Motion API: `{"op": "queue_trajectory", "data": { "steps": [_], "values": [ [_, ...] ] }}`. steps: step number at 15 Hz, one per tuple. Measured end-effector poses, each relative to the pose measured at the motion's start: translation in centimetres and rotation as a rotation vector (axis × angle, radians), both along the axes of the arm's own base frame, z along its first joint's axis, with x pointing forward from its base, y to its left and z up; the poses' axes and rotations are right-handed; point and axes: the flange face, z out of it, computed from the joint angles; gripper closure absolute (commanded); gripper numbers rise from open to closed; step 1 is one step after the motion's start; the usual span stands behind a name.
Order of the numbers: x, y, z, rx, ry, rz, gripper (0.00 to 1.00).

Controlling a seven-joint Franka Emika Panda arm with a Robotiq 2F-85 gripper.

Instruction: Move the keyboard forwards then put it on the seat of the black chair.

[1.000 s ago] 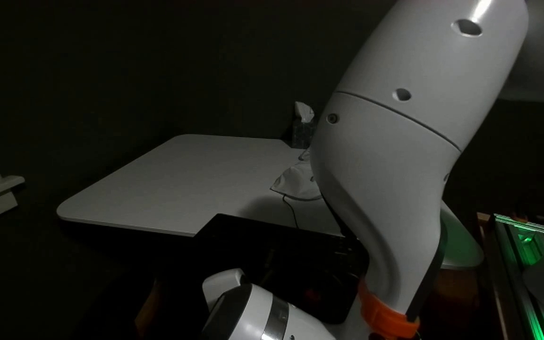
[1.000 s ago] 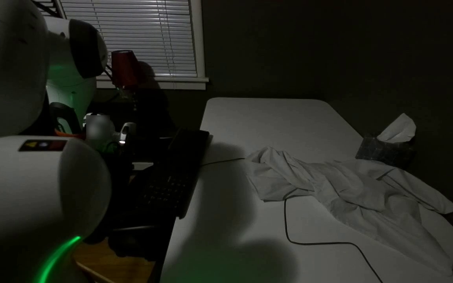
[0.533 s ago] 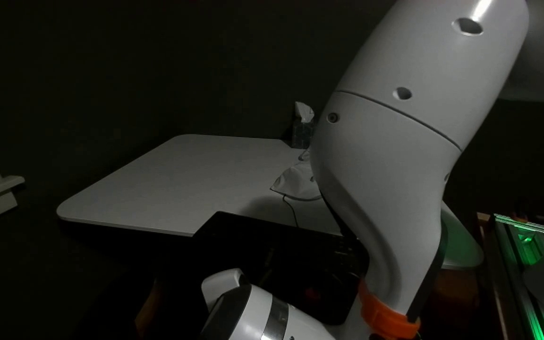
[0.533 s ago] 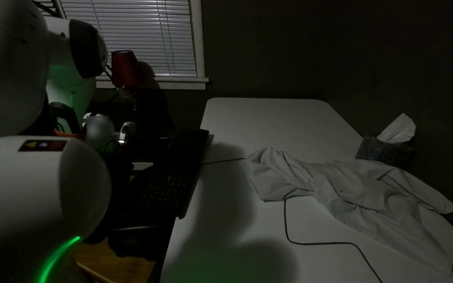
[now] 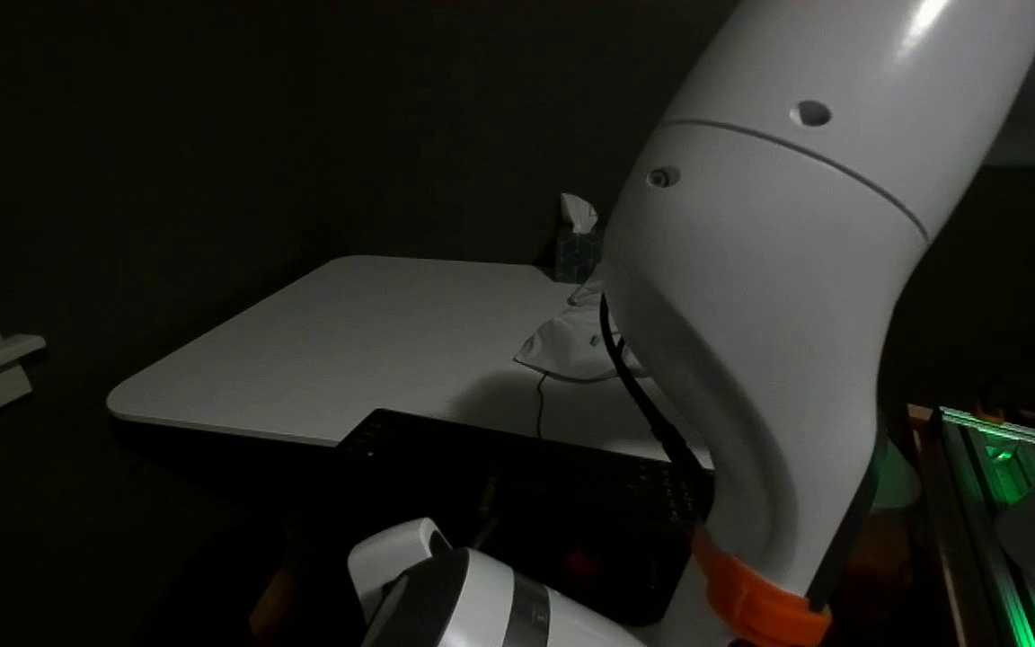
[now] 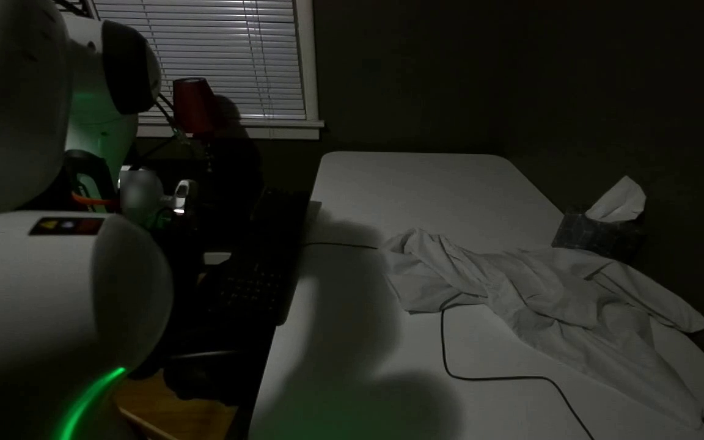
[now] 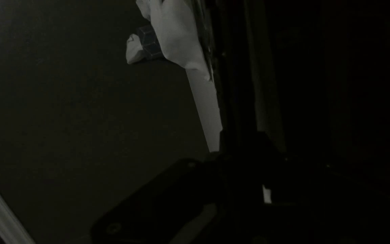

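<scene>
Black and edge-on in the wrist view, the keyboard [image 7: 235, 84] runs from the top of the frame down to the lower middle, where the gripper [image 7: 242, 140] has it pinched: the fingers stand on either side, parted by little more than its thickness. Much of the gripper below that is lost in shadow. In both exterior views the keyboard shows as a dark slab overlapping an edge of the white table [image 6: 413, 183]; whether it touches the tabletop cannot be told. Its keys [image 6: 253, 288] appear as faint specks left of centre in an exterior view.

From the keyboard a thin cable [image 6: 341, 245] reaches the left end of a crumpled white cloth [image 6: 535, 299], which spreads across the right of the frame. A dark cord [image 6: 498, 379] leaves the cloth's lower edge and bends away to the bottom. Just beside the cloth, at far right, is a patterned tissue box [image 6: 599, 235] with a tissue [image 6: 619, 200] poking up.

White blinds [image 6: 223, 55] fill the upper left, a red lampshade [image 6: 193, 105] before them. In an exterior view the white arm [image 5: 778, 296] takes up much of the right side, with an orange band [image 5: 765, 604] near the bottom.
</scene>
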Motion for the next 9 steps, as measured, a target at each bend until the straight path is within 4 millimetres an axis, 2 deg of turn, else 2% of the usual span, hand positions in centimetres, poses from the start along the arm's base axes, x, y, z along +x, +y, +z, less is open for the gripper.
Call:
{"op": "queue_trajectory", "data": {
  "steps": [6, 9],
  "values": [
    [-0.5, 6.2, 2.9, 0.279, 0.053, 0.155, 0.95],
    [0.0, 7.9, 4.1, 0.433, 0.091, 0.210, 0.95]
  ]
}}
